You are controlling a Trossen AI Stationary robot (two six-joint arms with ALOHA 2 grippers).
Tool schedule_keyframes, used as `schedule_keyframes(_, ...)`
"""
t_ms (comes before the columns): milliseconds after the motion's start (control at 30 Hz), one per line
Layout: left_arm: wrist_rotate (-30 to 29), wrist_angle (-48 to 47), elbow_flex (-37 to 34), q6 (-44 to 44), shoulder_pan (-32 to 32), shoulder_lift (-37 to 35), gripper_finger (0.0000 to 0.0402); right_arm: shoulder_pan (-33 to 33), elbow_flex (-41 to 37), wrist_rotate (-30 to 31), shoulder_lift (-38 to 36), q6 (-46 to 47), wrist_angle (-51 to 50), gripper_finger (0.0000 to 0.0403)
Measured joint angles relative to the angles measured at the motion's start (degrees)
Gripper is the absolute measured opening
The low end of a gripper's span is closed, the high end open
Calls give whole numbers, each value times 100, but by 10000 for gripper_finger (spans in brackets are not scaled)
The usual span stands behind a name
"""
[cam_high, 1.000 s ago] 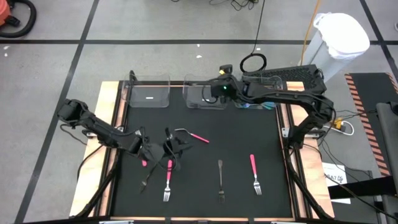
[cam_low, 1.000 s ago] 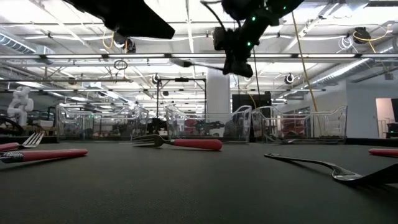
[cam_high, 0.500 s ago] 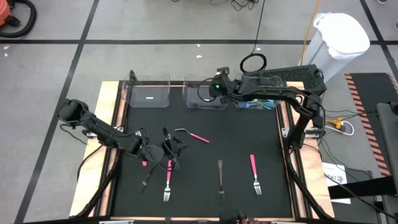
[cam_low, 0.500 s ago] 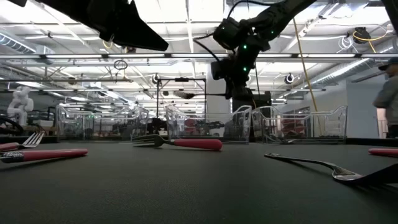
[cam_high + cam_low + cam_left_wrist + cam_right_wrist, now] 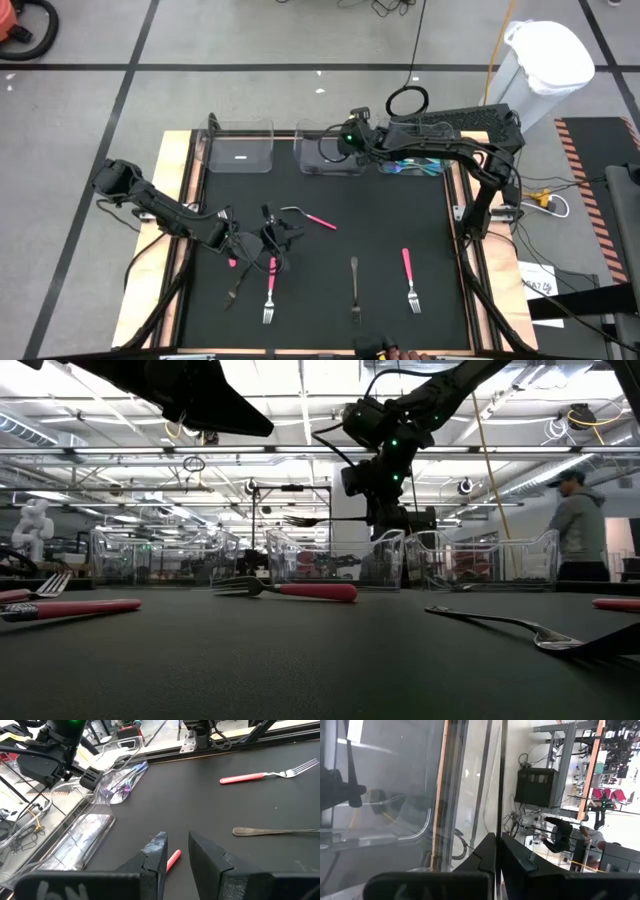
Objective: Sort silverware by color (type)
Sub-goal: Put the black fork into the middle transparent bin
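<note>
Your right gripper (image 5: 375,515) pinches a black fork (image 5: 325,520) over the middle bin (image 5: 330,155), the fork jutting sideways from its closed fingers. Your left gripper (image 5: 175,852) stands slightly parted, a pink handle (image 5: 173,859) lying just ahead between its fingertips.

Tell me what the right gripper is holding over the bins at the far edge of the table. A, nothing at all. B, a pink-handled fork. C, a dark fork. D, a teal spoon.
C: in the low view the right gripper is shut on a dark fork that sticks out level to one side above the clear bins, and no pink or teal shows on it.
</note>
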Motion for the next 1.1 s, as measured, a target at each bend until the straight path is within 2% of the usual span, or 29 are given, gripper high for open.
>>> schedule_keyframes(700,4,87,0,4,0,0,81,-42,-4,-9,32,14,-312,9)
schedule_keyframes(1100,7,146,0,46,-11,0,81,-22,-2,6,450,-358,-423,9)
